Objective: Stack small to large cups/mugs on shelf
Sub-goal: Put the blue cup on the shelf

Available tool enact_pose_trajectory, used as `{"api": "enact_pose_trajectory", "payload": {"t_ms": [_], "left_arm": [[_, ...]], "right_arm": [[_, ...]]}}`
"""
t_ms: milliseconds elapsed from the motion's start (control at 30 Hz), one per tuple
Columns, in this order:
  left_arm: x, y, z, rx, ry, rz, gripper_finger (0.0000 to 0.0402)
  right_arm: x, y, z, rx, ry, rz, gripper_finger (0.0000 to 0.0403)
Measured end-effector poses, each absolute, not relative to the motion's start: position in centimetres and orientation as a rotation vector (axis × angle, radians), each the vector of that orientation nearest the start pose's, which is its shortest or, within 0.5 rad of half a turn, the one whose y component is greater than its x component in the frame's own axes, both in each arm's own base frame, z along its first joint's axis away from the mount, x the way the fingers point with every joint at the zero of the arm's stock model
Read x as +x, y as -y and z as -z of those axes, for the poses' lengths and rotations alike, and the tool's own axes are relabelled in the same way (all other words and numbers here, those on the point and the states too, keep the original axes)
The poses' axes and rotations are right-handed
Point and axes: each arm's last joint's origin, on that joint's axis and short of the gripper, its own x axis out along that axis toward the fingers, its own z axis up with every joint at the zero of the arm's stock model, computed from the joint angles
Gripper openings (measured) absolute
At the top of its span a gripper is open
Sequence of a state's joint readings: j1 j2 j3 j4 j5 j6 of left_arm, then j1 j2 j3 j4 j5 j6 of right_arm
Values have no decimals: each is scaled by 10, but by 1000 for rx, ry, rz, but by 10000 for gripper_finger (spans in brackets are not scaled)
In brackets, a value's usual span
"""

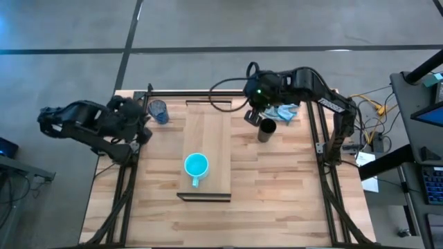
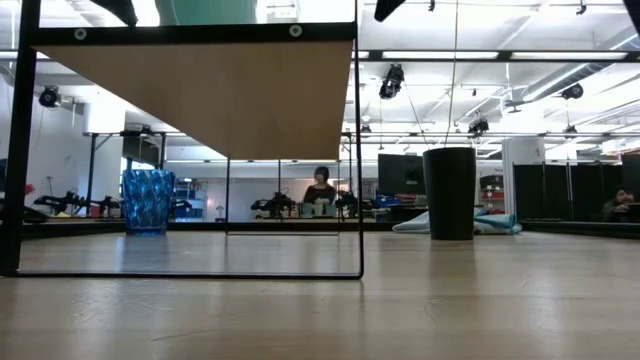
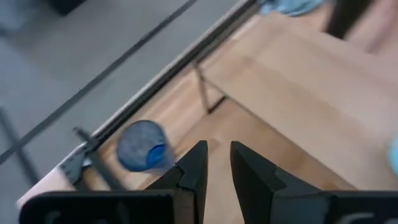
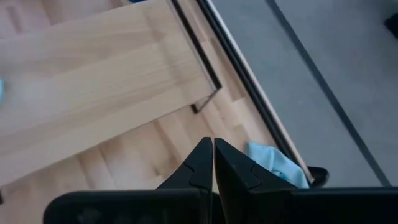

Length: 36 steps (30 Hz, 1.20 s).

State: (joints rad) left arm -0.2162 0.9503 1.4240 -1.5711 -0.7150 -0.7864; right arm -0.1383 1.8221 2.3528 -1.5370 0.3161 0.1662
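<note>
The turquoise ceramic mug with a handle [image 1: 196, 166] is already sitting on the long pale wooden shelf [image 1: 208, 124], toward the shelf's near end, so by my read the largest piece is placed and two remain. The translucent dark blue faceted cup [image 1: 158, 111] stands on the slatted wooden table [image 1: 277, 207] near its far-left corner, just off the shelf's left side. The black cylindrical cup [image 1: 266, 130] stands on the table just right of the shelf, near the far edge, beside a crumpled light blue cloth [image 1: 285, 111].

The left tool [image 1: 142, 117] hovers right by the blue cup, fingers [image 3: 194, 163] parted with a clear gap (nothing between them yet). The right tool [image 1: 252, 116] hangs over the far-right part of the table close to the black cup, its fingers [image 4: 202, 163] pressed together, holding nothing.

It looks like the blue cup is the next pick: the left tool would need to straddle it, close, lift and nest it in the mug.

The overhead view gives the layout; the table-level view shows both cups standing upright on the table and the shelf raised on a dark frame, which the top view hides.
</note>
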Motion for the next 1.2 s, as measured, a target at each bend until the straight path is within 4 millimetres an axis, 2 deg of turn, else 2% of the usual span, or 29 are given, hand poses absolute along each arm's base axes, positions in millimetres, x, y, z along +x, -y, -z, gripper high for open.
{"api": "enact_pose_trajectory", "payload": {"t_ms": [167, 333, 500, 633, 833, 1200], "left_arm": [[110, -13, -396, -257, -791, -925, 56], [128, -21, -389, -305, -877, -893, 56], [148, -31, -387, -337, -818, -940, 56], [156, -42, -384, -435, -810, -944, 56], [160, -64, -378, -513, -851, -1022, 56], [163, -106, -365, -613, -987, -896, 56]], "right_arm": [[310, 68, -454, 44, -984, 521, 9], [309, 76, -455, 18, -993, 524, 9], [308, 78, -455, -22, -1004, 505, 9], [308, 79, -455, -40, -1009, 496, 9], [308, 79, -455, -44, -1011, 494, 9], [308, 79, -455, -32, -1007, 500, 9]]}}
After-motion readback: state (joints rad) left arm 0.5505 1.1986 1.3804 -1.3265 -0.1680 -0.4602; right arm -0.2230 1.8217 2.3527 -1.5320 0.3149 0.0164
